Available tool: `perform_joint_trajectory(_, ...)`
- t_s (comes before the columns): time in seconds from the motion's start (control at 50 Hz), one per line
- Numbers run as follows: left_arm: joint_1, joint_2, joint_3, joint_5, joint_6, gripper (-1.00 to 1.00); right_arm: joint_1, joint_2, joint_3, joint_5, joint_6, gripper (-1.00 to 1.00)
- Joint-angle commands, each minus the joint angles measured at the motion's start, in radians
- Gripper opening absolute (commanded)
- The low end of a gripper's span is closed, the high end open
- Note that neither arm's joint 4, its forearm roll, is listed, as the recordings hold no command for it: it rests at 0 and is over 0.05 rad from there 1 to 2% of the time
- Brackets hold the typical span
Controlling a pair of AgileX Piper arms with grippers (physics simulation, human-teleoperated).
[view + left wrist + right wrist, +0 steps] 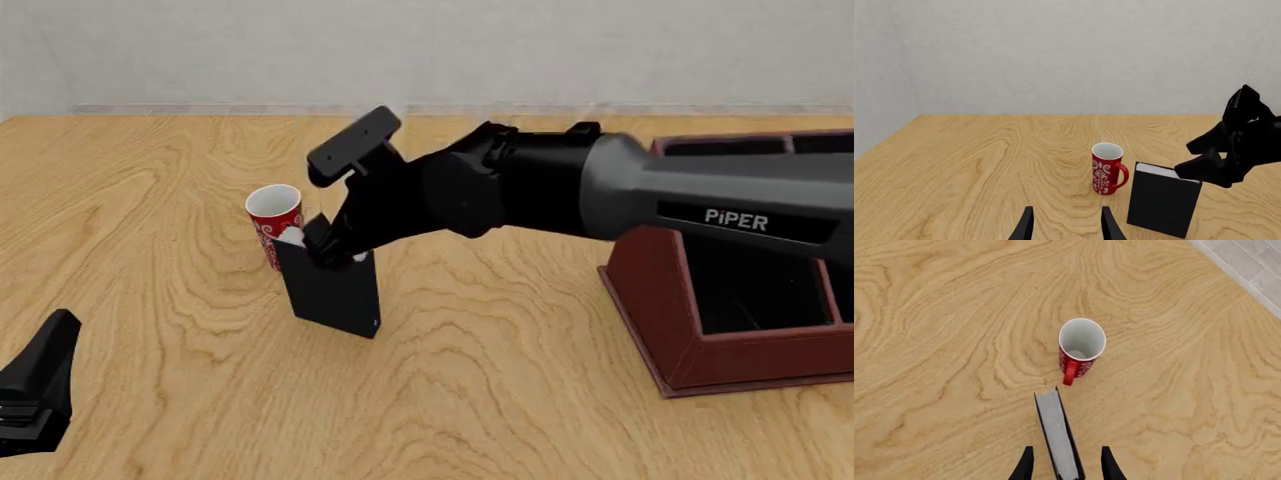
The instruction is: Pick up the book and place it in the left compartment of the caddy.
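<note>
Thin black book (334, 290) upright, white page edge up.

table (534, 380): wood | on it: book (334, 295), mug (275, 225), caddy (654, 330)

black book (334, 290) upright (white-edged), caddy (661, 330) rightward

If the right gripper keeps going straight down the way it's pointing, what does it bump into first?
Most likely the book: its top edge already sits between the open fingers of the right gripper. The mug stands just beyond, off that line.
</note>
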Motion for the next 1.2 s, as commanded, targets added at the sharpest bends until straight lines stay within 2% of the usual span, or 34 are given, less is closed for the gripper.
perform_joint_trajectory(0.02,0.0,0.0,0.0,0.0,0.0,1.0,0.007,0.005,0.034,-0.032,0.022,1.0)
perform_joint_trajectory(1.2,0.0,0.0,0.0,0.0,0.0,1.0,-0.007,0.064,0.13,-0.149,0.085,1.0)
